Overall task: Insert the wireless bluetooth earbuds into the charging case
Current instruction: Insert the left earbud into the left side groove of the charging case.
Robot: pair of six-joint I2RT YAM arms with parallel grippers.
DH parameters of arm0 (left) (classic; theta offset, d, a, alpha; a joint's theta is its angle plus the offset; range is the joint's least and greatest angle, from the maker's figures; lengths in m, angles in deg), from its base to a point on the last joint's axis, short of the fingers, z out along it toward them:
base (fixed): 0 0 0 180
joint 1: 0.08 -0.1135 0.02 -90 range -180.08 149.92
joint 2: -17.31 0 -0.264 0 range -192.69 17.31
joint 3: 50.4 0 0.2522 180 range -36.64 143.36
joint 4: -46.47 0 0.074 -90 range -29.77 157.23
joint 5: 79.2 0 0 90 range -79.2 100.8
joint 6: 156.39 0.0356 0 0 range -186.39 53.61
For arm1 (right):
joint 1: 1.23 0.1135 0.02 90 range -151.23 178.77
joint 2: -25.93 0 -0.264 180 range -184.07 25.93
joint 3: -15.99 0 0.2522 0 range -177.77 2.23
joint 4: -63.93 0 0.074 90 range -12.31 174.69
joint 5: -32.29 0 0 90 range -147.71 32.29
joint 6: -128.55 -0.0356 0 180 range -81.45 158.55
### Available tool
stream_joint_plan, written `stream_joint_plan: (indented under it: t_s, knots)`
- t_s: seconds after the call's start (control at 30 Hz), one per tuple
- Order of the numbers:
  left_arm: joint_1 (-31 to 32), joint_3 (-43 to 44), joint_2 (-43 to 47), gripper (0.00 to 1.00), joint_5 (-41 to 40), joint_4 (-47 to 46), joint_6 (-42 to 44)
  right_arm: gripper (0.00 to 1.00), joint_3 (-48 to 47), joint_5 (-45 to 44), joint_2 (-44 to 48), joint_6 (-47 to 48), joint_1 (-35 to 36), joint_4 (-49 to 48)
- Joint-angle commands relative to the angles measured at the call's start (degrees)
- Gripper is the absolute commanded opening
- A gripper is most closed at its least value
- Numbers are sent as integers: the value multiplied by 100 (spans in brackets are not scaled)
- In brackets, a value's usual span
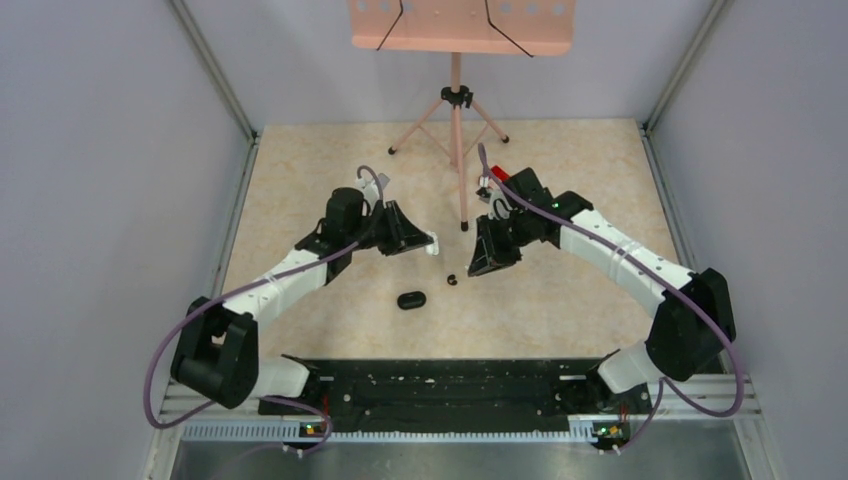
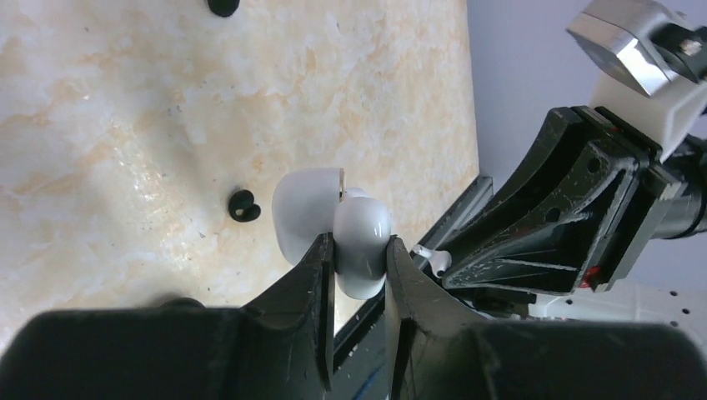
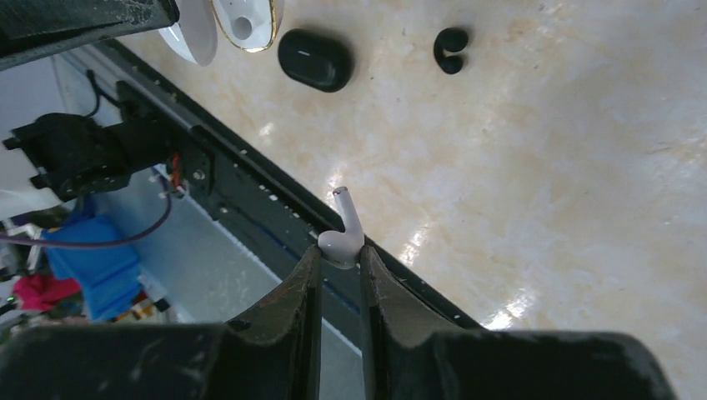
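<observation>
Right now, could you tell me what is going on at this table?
The left gripper is shut on a small white case, its lid open, held above the table. The right gripper pinches a white stemmed earbud and is apart from that case, so the bud is not yet in. A black charging case, closed, and a loose black earbud lie untouched on the table between the two arms.

Angled inward toward each other, the left tool (image 2: 360,254) and right tool (image 3: 340,257) are each pinched tight.

Pink music stand (image 1: 450,30) sits on marbled table (image 1: 300,170) near unclear red item (image 1: 497,173).
</observation>
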Motion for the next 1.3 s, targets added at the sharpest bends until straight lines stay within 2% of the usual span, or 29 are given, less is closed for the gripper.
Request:
stream_joint_plan:
  t_s: [0.0,0.13,0.33,0.47,0.8,1.0,1.27]
  knots:
    - [80,-414,558,0,-479,-1122,268,13,-204,1172,-60,-498,-255,60]
    - [212,-618,774,0,-641,-1501,427,13,-97,1450,-105,-1114,-289,-288]
    - [477,-808,884,0,-836,-1964,634,13,429,1929,-109,-2320,-300,-1435]
    - [497,-982,967,0,-883,-2185,675,12,619,1962,-98,-2779,-332,-1875]
    - [511,-1107,1135,0,-596,-2262,1279,12,892,2193,-58,-3316,-518,-2513]
    - [510,-1127,1133,0,-189,-2414,1396,11,995,2276,-42,-3491,-560,-2775]
    - [507,-1134,1191,0,-75,-2361,1532,11,1089,2359,-18,-3623,-596,-3027]
